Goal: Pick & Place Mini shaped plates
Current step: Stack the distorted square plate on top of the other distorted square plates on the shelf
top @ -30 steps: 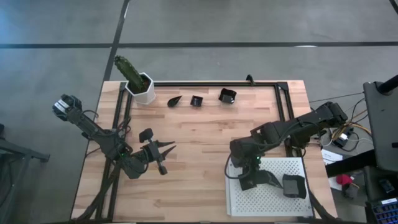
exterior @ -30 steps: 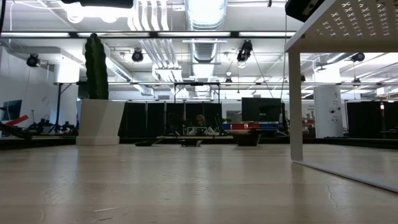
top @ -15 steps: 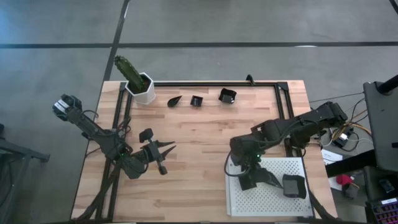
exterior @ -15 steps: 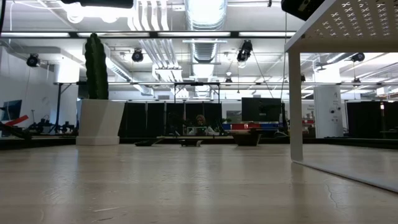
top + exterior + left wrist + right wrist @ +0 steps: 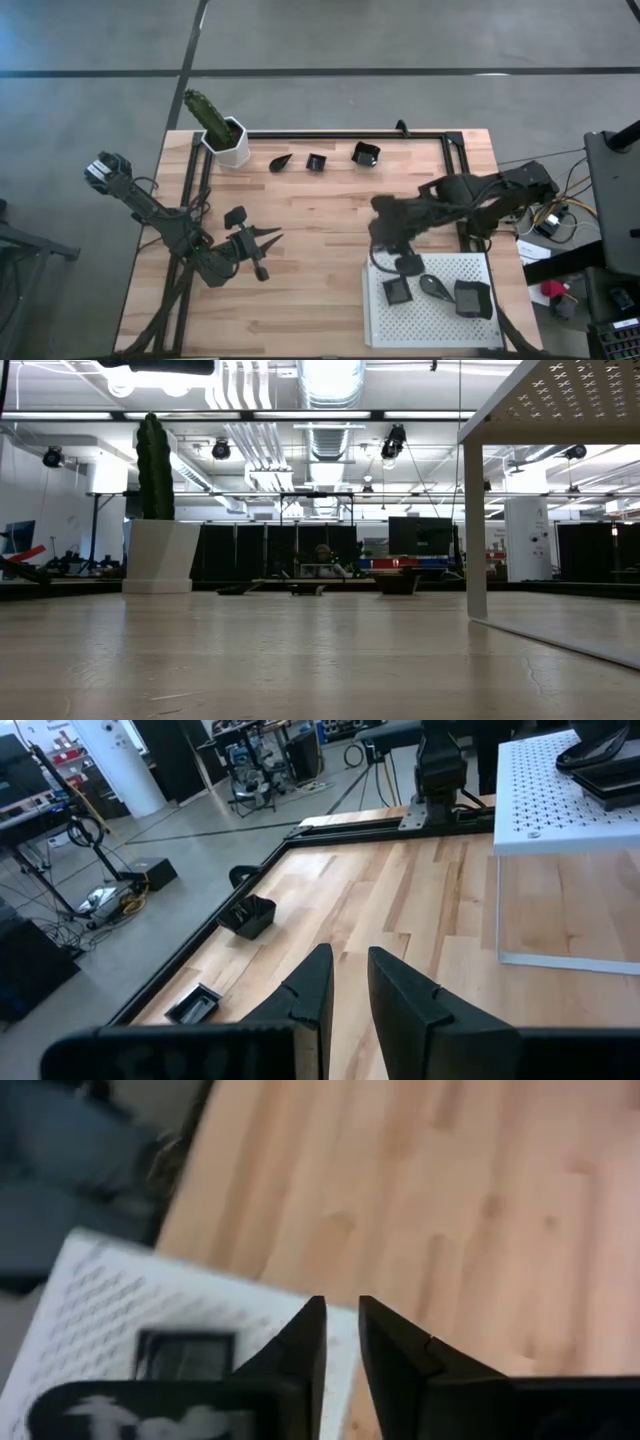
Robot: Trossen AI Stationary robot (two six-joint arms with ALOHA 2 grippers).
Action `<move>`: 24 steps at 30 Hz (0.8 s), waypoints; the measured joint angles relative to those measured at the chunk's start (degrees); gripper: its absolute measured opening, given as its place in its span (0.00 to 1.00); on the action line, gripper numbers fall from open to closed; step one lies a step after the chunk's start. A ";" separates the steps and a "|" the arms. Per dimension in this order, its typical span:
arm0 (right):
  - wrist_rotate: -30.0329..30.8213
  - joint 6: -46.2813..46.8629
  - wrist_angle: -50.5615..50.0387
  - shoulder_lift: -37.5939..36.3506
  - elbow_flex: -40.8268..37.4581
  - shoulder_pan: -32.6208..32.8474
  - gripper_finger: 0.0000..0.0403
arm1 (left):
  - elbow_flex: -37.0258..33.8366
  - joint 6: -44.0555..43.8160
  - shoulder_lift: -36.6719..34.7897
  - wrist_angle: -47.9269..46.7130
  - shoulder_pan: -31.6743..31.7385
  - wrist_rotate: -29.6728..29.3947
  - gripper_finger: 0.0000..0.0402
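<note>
Over at the lower right of the high view sits the white perforated tray (image 5: pixel 432 318), and three of the mini shaped plates lie on it: a small square one (image 5: pixel 397 291) near its left edge, a teardrop one (image 5: pixel 434 287) beside that, and a larger square one (image 5: pixel 473 298) toward the right. The right gripper (image 5: pixel 385 222) hangs over bare wood just above the tray's upper left corner, blurred in that view. From its own wrist camera the two dark fingers (image 5: pixel 300 1342) stand close together with only a thin gap between them and nothing in it; the tray's edge and the small square dish (image 5: pixel 185 1353) show beyond them.

Three more dark plates sit in a row along the top edge of the table (image 5: pixel 330 215): a leaf-shaped one (image 5: pixel 281 161), a little square one (image 5: pixel 316 162) and a bigger square one (image 5: pixel 366 153). The white pot with the cactus (image 5: pixel 222 132) stands at the table's upper left corner.

The left gripper (image 5: pixel 270 238) waits at the left middle of the table, its fingers (image 5: pixel 310 990) nearly together, a narrow slit between them, empty.
</note>
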 joint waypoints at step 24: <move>13.98 13.91 1.51 0.10 -3.06 -24.61 0.02 | -2.68 -2.63 0.09 0.48 0.11 0.07 0.16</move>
